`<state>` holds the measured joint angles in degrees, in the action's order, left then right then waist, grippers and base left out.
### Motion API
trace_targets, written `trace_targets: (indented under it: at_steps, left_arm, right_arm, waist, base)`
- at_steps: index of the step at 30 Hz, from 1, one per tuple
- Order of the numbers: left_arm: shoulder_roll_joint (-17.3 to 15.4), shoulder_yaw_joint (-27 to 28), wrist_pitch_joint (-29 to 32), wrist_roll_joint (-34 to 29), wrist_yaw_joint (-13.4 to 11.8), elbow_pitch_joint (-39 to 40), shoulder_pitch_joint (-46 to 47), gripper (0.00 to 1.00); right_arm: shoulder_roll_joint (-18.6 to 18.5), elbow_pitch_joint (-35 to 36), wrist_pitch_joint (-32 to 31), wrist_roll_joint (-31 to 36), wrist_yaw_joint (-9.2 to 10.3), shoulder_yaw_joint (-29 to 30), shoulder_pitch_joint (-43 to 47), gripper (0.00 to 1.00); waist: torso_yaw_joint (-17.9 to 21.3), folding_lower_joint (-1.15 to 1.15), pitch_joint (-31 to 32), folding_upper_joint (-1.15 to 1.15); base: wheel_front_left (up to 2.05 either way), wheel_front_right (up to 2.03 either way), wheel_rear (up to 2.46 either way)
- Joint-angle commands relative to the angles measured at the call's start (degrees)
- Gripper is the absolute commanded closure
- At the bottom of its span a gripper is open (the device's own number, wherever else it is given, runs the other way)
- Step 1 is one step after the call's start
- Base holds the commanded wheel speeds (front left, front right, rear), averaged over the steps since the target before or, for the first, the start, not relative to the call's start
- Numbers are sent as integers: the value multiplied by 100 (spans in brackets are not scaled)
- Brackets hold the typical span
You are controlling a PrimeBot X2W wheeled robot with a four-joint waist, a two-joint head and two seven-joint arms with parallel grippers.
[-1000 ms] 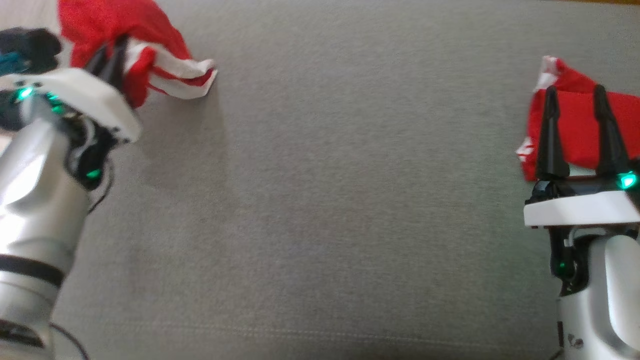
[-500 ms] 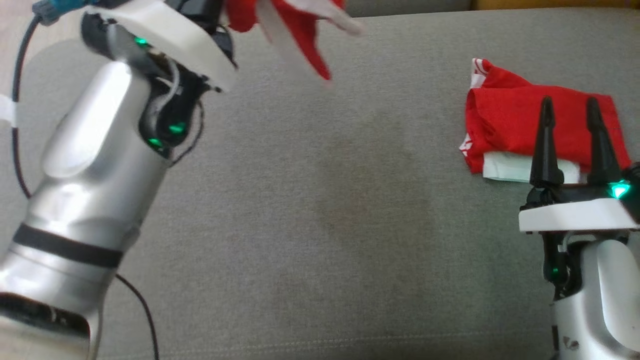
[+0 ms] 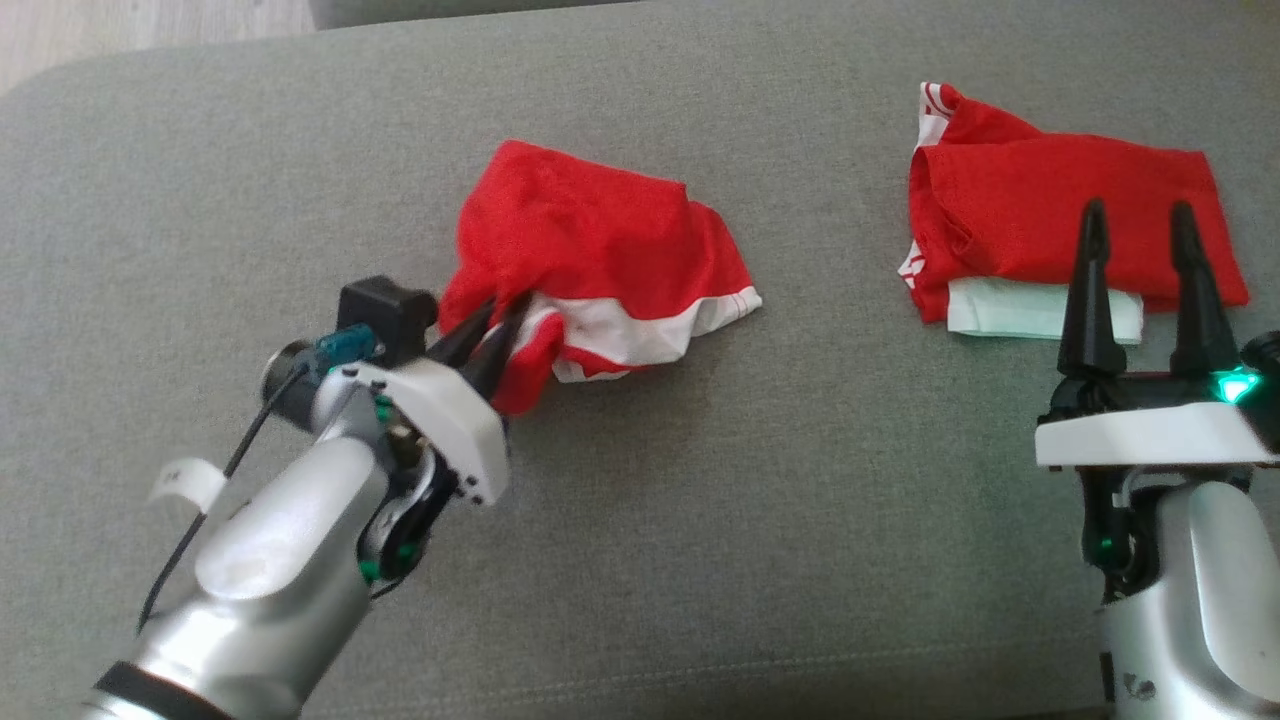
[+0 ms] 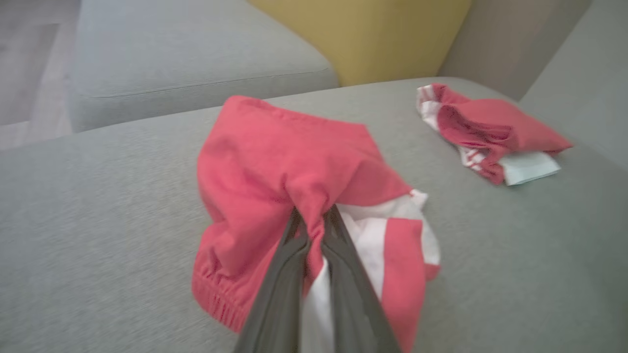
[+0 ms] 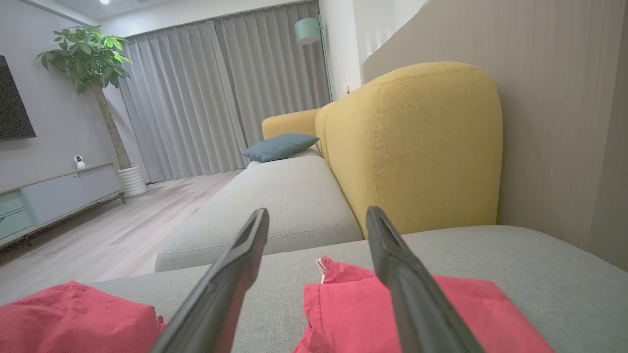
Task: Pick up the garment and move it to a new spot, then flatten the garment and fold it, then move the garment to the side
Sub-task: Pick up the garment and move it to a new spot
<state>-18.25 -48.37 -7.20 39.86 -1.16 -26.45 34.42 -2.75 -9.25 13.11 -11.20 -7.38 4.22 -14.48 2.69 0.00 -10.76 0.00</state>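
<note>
Reaching in from the near left corner of the grey sofa cushion (image 3: 700, 520), the robot's left pincer (image 3: 507, 303) is clamped on a bunched fold of the red-and-white garment (image 3: 600, 230), its two dark fingers pressed together with cloth between them. By the right edge the right pincer (image 3: 1139, 207) hangs with its fingers well apart, holding nothing.

The garment lies crumpled about the middle of the cushion, most of it resting on the fabric, with its white band turned toward the near edge. Farther off, toward the far right corner, a folded red garment (image 3: 1060, 190) sits well apart from it. A yellow backrest (image 5: 417, 147) rises beyond the far edge.

The carry to a new spot looks all but finished, and flattening comes next. To do that well, the left pincer should let go only once the cloth is fully down. It should then take hold at an end of the elastic hem, not at a mid-cloth bunch. The right pincer should take the opposite end and draw it out flat, short of the folded pile.
</note>
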Motion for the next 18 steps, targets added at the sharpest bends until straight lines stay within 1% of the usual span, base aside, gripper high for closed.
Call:
trace_targets:
  at_steps: [1, 5, 7, 8, 9, 10, 14, 18]
  left_arm:
    - [-207, 172, -80, -84, -37, 90, 319, 100]
    - [-301, -78, -281, -502, -113, -394, 357, 100]
    - [-260, -136, -330, -574, -134, -620, 376, 100]
    - [-230, -155, -353, -598, -148, -721, 390, 71]
    - [-200, -187, -385, -641, -157, -803, 411, 11]
    - [-163, -203, -427, -668, -167, -871, 428, 0]
    - [-45, -127, -565, -644, -247, -1084, 465, 0]
    - [-11, 63, -690, -565, -333, -1111, 450, 0]
  right_arm:
    - [-13, 157, 44, -39, -11, -137, -144, 0]
    - [-13, 81, 60, -14, -11, -185, -132, 0]
    - [-13, 47, 64, 3, -11, -199, -117, 0]
    - [-13, 31, 64, 12, -11, -211, -108, 0]
    - [-13, 17, 57, 24, -11, -225, -101, 0]
    - [-12, 7, 48, 36, -11, -233, -92, 0]
    - [-12, -16, 4, 68, -11, -259, -60, 0]
    - [-12, -23, -34, 82, -11, -279, -9, 0]
  waist:
    - [-3, 0, -9, 0]
    - [-34, 0, 2, 0]
    - [-65, 0, 34, 0]
    - [-82, 0, 52, 0]
    - [-98, 0, 70, 0]
    - [-120, 0, 90, 0]
    - [-196, 0, 158, 0]
    - [-295, 0, 234, 0]
  base:
    - [0, 0, 0]
    - [0, 0, 0]
    - [0, 0, 0]
    - [0, 0, 0]
    - [0, 0, 0]
    - [0, 0, 0]
    - [0, 0, 0]
    - [0, 0, 0]
